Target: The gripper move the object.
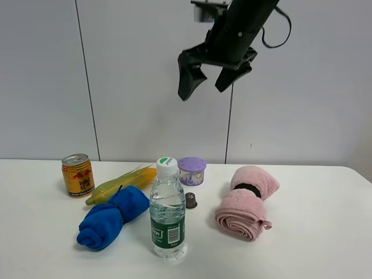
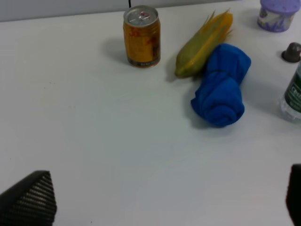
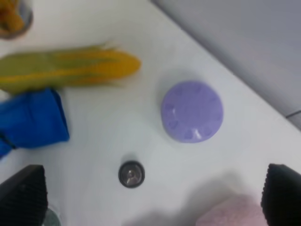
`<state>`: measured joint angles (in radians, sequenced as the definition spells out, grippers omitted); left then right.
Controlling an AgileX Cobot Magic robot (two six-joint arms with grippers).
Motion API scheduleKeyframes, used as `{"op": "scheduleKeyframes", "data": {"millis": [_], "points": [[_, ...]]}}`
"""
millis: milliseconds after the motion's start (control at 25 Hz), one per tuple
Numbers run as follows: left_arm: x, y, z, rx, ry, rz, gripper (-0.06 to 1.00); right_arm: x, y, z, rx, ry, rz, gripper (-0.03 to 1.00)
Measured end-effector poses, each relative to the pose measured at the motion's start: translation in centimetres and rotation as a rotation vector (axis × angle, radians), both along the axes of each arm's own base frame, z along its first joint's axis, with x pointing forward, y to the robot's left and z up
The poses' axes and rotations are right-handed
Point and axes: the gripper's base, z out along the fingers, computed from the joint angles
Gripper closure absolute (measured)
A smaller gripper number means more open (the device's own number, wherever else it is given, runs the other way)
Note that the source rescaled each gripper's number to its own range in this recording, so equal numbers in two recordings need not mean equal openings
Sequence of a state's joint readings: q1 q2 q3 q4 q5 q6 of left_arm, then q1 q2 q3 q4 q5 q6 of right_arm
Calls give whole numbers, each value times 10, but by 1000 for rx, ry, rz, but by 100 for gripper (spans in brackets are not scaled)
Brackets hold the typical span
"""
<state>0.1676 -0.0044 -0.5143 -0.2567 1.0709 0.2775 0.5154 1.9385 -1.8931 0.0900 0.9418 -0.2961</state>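
The object is a tiny dark capsule (image 1: 190, 200) standing on the white table (image 1: 325, 244) between the water bottle (image 1: 168, 209) and the pink towel (image 1: 245, 203). It shows from above in the right wrist view (image 3: 131, 174) and at the edge of the left wrist view (image 2: 291, 52). My right gripper (image 1: 203, 90) is open and empty, high in the air above the capsule and the purple lidded container (image 1: 192, 170); the right wrist view shows its fingertips (image 3: 23, 193) wide apart. My left gripper (image 2: 160, 202) is open and empty, over bare table well short of the objects.
A gold drink can (image 1: 78, 174), a corn cob (image 1: 122, 183) and a rolled blue cloth (image 1: 113, 218) lie left of the bottle. The purple container stands just behind the capsule. The table's back edge meets a white wall.
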Motion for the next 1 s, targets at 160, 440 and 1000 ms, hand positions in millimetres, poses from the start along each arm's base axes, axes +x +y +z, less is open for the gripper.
{"op": "scheduleKeyframes", "data": {"millis": [160,440,1000], "points": [[0,0,0,0,0,0,-6,-16,-9,33,41,-51,-12,-3],[0,0,0,0,1,0,-6,-35,-20,65,64,-112,-14,-3],[0,0,0,0,1,0,-6,-39,-81,108,-29,-291,-180,-3]]}}
